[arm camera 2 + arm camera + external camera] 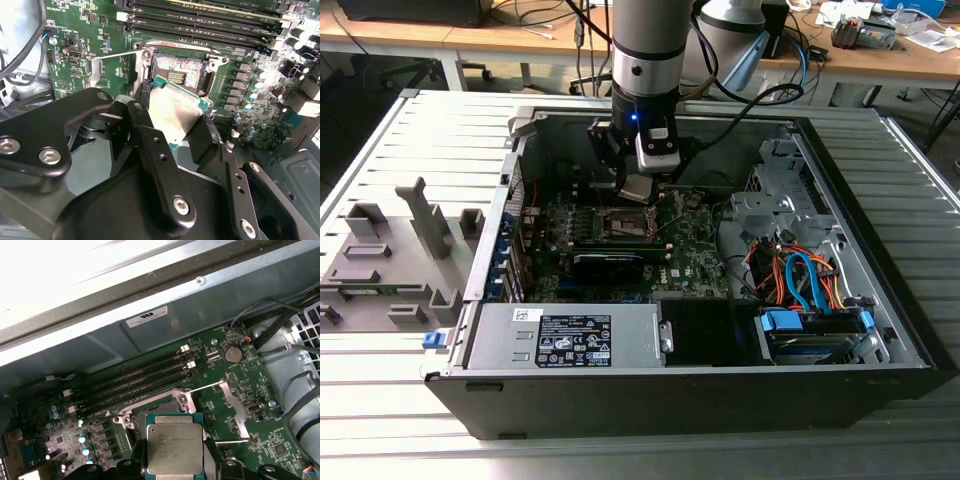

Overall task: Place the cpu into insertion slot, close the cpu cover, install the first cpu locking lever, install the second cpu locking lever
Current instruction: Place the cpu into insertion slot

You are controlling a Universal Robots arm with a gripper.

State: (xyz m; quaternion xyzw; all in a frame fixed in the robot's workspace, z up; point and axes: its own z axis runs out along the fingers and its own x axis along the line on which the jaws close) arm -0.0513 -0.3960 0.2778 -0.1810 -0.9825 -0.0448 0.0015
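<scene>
The cpu (176, 111), a flat square chip with a silvery top and green edge, is held tilted between the black fingers (150, 135) of my gripper (172, 125), which is shut on it. It hangs just above the insertion slot (178, 75), a dark square socket with a metal rim on the green board. In the first wrist view the cpu (174, 447) covers part of the insertion slot (155, 407). The cpu cover (234, 402) lies flipped open beside the socket, with thin lever rods (205, 387) sticking out. In the exterior view my gripper (636, 186) is over the socket (620, 223).
Long black memory slots (140, 380) run beside the socket. The case wall (165, 305) stands close behind them. A power supply (570, 335) and a drive bay with orange and blue cables (800, 285) fill the case's near side. Grey fixtures (390, 250) stand on the table at the exterior view's left.
</scene>
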